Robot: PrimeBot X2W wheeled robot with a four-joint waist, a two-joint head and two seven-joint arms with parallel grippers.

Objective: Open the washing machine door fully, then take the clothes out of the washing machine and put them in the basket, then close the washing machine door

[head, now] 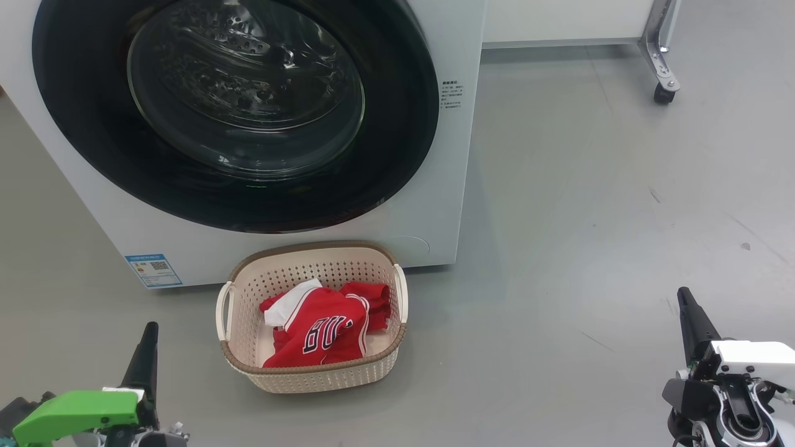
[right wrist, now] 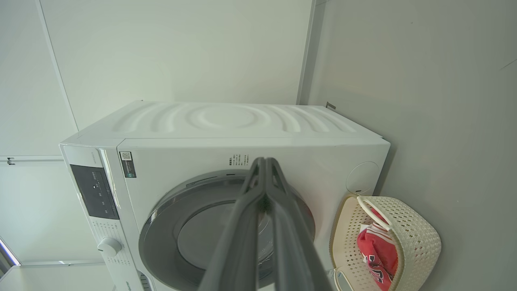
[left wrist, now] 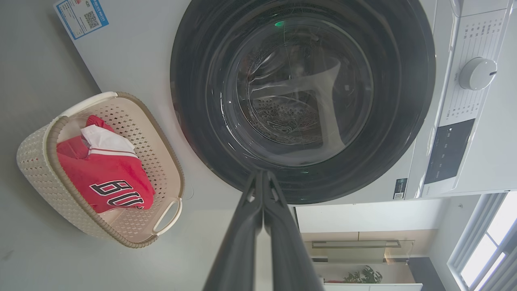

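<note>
Bottom centre of the head view: your red white-trimmed jerseys (head: 323,329) sit in the cream perforated basket (head: 323,380), and the black-rimmed glass door (head: 248,105) on the white washer (head: 448,186) looks shut. Left gripper (head: 150,328), right gripper (head: 684,294): jaws pressed together, empty. Looks done.

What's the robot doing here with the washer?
It's doing laundry. The red clothes lie in the basket on the floor in front of the washing machine, and the washing machine door is shut. The left pincer and right pincer are both closed, holding nothing, apart from the basket.
</note>
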